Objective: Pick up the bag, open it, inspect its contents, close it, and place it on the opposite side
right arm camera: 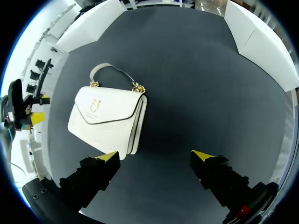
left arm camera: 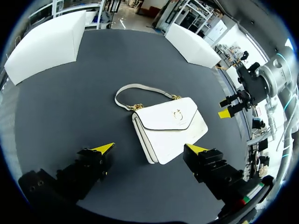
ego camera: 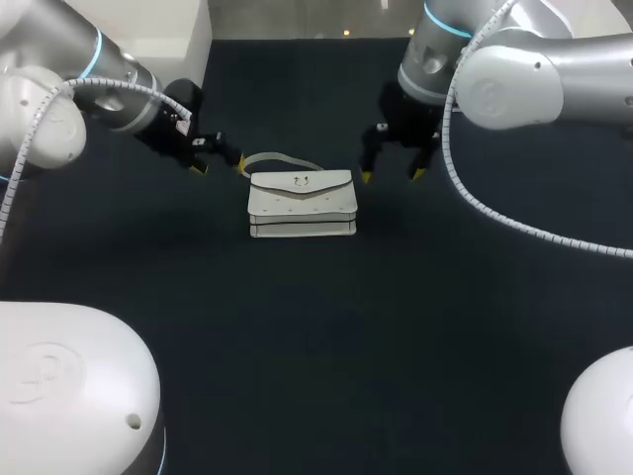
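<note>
A small white handbag (ego camera: 302, 203) with a gold clasp lies flat on the dark table, flap shut, its white handle (ego camera: 269, 158) curving off its far left corner. My left gripper (ego camera: 218, 162) hangs open just left of the handle, holding nothing. My right gripper (ego camera: 392, 175) stands open just right of the bag, also holding nothing. In the left wrist view the bag (left arm camera: 169, 127) lies ahead of the open left gripper (left arm camera: 149, 148), nearer one finger. Seen from the right wrist, the bag (right arm camera: 106, 117) lies ahead of one finger of the right gripper (right arm camera: 156, 155).
White blocks (left arm camera: 44, 42) (left arm camera: 192, 44) stand along the far edge of the table. The dark table top (ego camera: 326, 327) stretches bare in front of the bag.
</note>
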Robot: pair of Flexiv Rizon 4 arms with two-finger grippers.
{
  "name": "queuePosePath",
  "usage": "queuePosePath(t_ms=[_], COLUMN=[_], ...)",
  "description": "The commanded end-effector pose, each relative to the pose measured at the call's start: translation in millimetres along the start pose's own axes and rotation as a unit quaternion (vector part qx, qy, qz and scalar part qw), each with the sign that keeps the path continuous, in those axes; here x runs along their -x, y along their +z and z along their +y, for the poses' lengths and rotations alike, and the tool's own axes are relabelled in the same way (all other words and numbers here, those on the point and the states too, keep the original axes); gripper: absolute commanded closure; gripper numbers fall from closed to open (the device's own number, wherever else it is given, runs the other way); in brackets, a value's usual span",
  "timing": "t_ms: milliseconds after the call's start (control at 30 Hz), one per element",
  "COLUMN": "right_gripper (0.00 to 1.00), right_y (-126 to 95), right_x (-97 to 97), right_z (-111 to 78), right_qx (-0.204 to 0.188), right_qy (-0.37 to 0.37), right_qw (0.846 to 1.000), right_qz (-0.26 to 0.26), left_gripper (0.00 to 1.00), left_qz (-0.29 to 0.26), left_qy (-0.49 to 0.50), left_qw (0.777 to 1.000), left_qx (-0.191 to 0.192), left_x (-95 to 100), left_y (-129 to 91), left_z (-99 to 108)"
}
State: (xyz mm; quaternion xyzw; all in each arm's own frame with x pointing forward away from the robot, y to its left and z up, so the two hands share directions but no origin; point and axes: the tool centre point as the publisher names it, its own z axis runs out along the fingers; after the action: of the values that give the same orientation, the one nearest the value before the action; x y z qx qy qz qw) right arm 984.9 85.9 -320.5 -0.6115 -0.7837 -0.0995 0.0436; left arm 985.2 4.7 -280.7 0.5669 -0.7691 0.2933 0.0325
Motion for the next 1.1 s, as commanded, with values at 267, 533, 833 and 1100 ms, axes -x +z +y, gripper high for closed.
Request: queuePosePath(t_ms=[267,533,833,1100], right_gripper=[0.00,0.00,0.00,0.00], right_y=[1,5,6,3], right_x=[-8.7,-6.7,-6.4,-20.4], right_z=[18.6,28.1,37.8,34.8], right_qx=[-0.100,-0.095,-0.044,0.010], right_qy=[0.020,0.050,0.152,0.199], right_qw=[0.994,0.992,0.975,0.960], right_qz=[-0.038,0.066,0.155,0.194], left_gripper=[0.00,0.00,0.00,0.00], left_qz=[0.035,0.090,0.145,0.174], left_qy=[-0.127,-0.171,-0.191,-0.211], left_qw=[0.991,0.980,0.970,0.962], left_qx=[-0.009,-0.040,-0.048,-0.024], left_x=[4.4,4.6,-0.4,1.6], left_y=[5,3,1,9], left_z=[-2,6,9,2])
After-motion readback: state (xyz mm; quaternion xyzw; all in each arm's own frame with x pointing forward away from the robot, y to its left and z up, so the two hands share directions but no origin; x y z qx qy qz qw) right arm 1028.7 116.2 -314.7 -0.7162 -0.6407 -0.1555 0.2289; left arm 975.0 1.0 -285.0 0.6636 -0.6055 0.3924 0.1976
